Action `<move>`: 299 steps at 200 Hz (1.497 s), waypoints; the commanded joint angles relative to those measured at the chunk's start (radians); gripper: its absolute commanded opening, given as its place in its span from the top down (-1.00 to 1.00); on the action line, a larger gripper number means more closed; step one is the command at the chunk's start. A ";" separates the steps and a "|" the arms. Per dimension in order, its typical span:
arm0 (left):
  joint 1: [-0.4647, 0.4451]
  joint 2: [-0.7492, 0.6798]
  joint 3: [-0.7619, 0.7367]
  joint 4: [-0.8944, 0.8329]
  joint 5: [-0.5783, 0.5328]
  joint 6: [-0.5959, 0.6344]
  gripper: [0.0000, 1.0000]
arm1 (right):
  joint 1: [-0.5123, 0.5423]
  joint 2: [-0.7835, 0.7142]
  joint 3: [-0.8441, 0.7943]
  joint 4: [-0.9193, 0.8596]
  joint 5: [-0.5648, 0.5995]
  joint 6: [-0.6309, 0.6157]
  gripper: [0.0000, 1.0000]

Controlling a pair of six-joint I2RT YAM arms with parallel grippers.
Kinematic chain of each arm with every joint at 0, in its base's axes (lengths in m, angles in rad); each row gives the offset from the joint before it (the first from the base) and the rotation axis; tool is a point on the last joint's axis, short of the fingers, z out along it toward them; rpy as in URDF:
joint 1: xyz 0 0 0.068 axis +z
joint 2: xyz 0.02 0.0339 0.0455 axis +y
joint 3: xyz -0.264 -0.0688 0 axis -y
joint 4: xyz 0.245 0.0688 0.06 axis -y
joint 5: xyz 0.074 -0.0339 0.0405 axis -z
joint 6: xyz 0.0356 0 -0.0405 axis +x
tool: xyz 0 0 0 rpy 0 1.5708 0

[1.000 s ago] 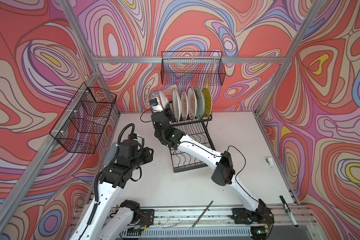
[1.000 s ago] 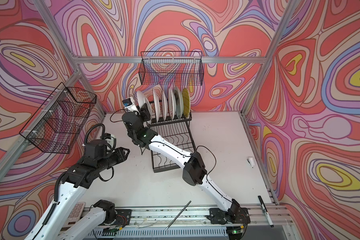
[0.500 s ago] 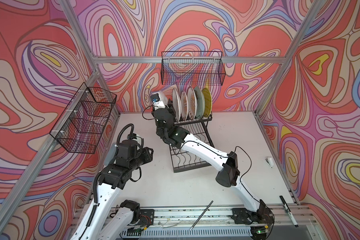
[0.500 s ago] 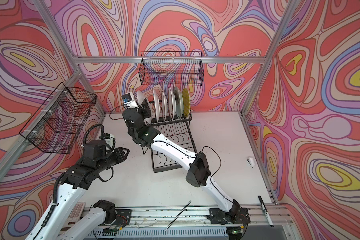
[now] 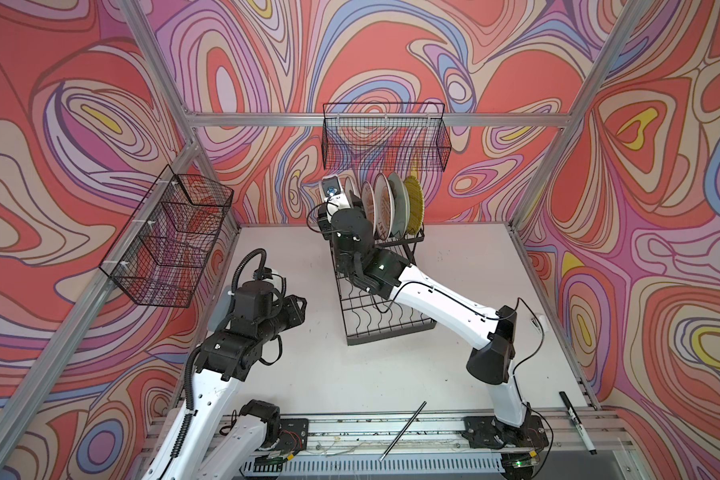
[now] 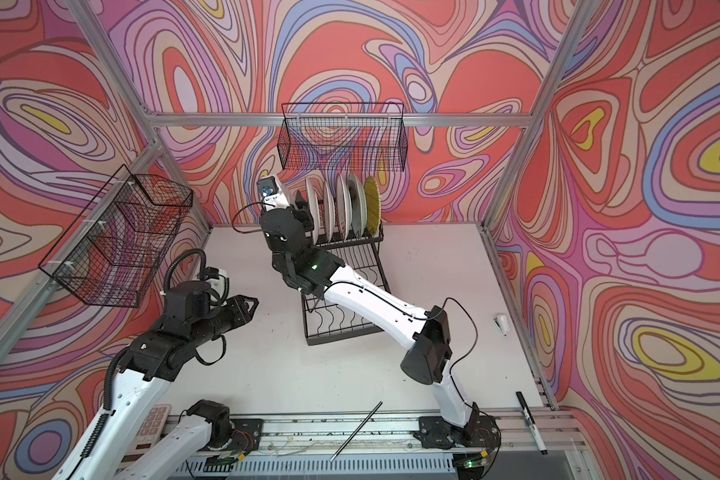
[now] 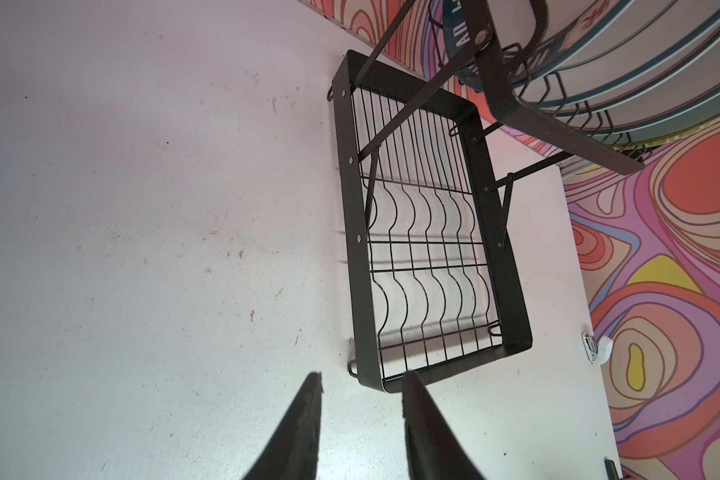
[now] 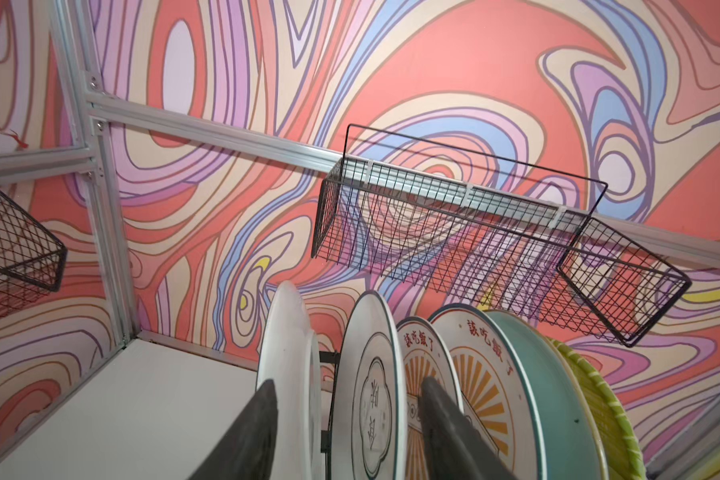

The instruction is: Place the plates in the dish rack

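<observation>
Several plates stand upright in the raised tier of the black wire dish rack [image 5: 385,328] [image 6: 341,328] [image 7: 433,249], the yellow plate [image 5: 414,203] [image 6: 373,208] [image 8: 599,415] at the far end. My right gripper [image 8: 348,380] [image 6: 301,206] is open at the near end. Its fingers straddle a plate showing a white back [image 8: 287,353] and the dark-ringed white plate [image 8: 371,374]. Beyond stand two orange sunburst plates [image 8: 487,374] and a pale green plate [image 8: 528,374]. My left gripper [image 7: 362,374] [image 5: 298,303] hangs open and empty over the table, by the rack's lower tray.
Black mesh baskets hang on the left wall [image 5: 171,241] and on the back wall [image 5: 385,137] just above the plates. A thin black rod [image 5: 404,430] and a marker [image 5: 574,419] lie by the front rail. A small white object [image 5: 539,322] sits at the right edge.
My right gripper has risen and shifted slightly right along the near end of the plate row, its jaws a little wider. The left arm has barely moved.
</observation>
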 commanded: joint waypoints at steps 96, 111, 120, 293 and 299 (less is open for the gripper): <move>-0.005 0.052 -0.053 0.121 0.059 -0.027 0.20 | -0.042 -0.479 -0.554 -0.009 -0.081 0.184 -0.11; -0.005 0.053 -0.056 0.133 0.062 -0.028 0.17 | -0.073 -0.522 -0.609 -0.031 -0.092 0.222 -0.11; -0.004 0.053 -0.060 0.143 0.063 -0.027 0.15 | -0.087 -0.542 -0.637 -0.047 -0.096 0.242 -0.11; -0.005 0.047 -0.113 0.251 0.115 0.028 -0.73 | -0.295 -0.791 -1.028 -0.355 -0.206 0.538 -0.62; -0.006 0.049 -0.111 0.249 0.115 0.030 -0.76 | -0.298 -0.797 -1.033 -0.350 -0.206 0.541 -0.64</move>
